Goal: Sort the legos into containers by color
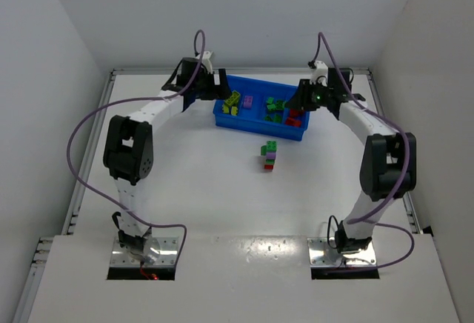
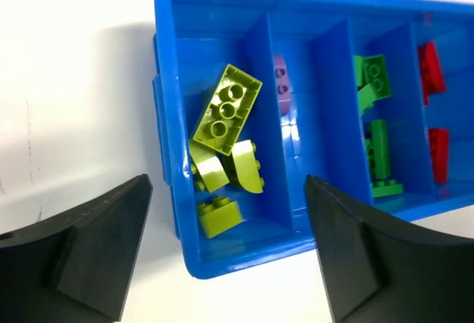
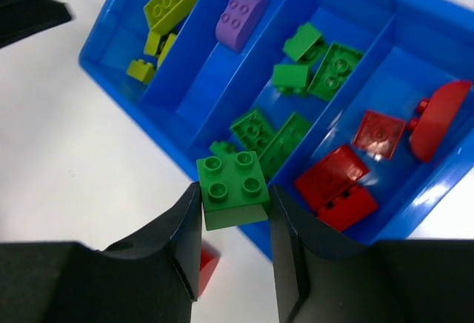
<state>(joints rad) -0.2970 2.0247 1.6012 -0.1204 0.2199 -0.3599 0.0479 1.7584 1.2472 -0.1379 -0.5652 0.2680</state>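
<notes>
The blue tray [image 1: 252,125] sits at the back middle, with four compartments. From left they hold yellow-green bricks [image 2: 226,108], a purple brick [image 3: 241,15], several green bricks [image 3: 333,67] and red bricks [image 3: 337,178]. My right gripper [image 3: 233,204] is shut on a green four-stud brick [image 3: 231,182], held above the tray's near wall [image 3: 129,101] by the green compartment. My left gripper [image 2: 229,249] is open and empty above the tray's left end [image 2: 244,260]. A stick of green, purple and red bricks [image 1: 269,155] stands on the table in front of the tray.
White walls close in the table on the left, right and back. A red piece [image 3: 207,264] shows on the table under my right gripper's fingers. The left gripper [image 1: 215,90] and right gripper [image 1: 296,108] hover at opposite ends of the tray.
</notes>
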